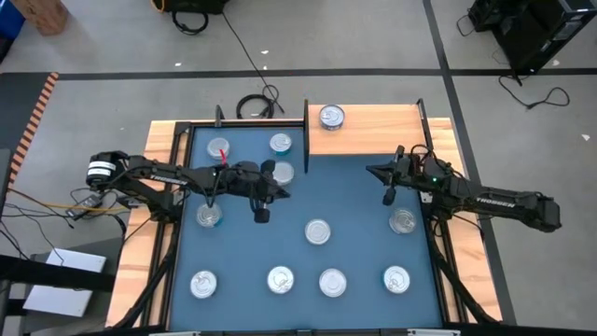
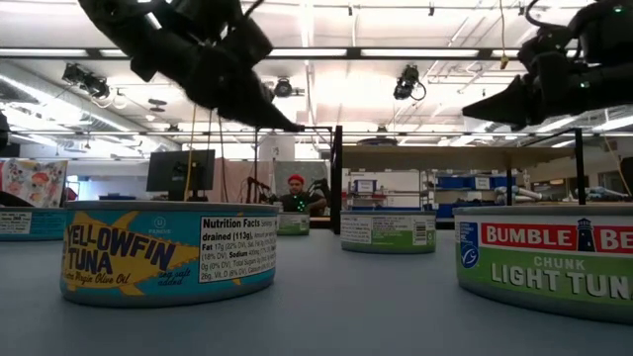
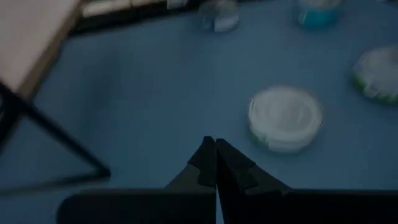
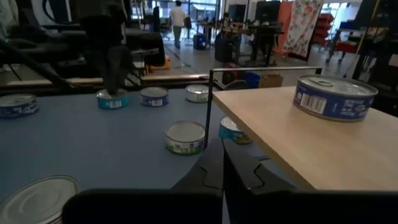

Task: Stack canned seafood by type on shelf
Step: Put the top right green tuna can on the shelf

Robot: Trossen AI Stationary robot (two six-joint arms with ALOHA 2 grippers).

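silver-topped, blue-labelled tin (image 4: 336, 96) sits alone on pale wooden shelf (image 4: 323, 149).

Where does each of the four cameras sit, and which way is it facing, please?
High view: overhead, straight down on the blue mat, both arms showing.
Low view: at mat level, looking across tins into the room; arms overhead.
Left wrist view: on the left arm, down past the shut left gripper at a tin.
Right wrist view: behind the shut right gripper, facing the shelf.
Shared: the tin on the shelf.
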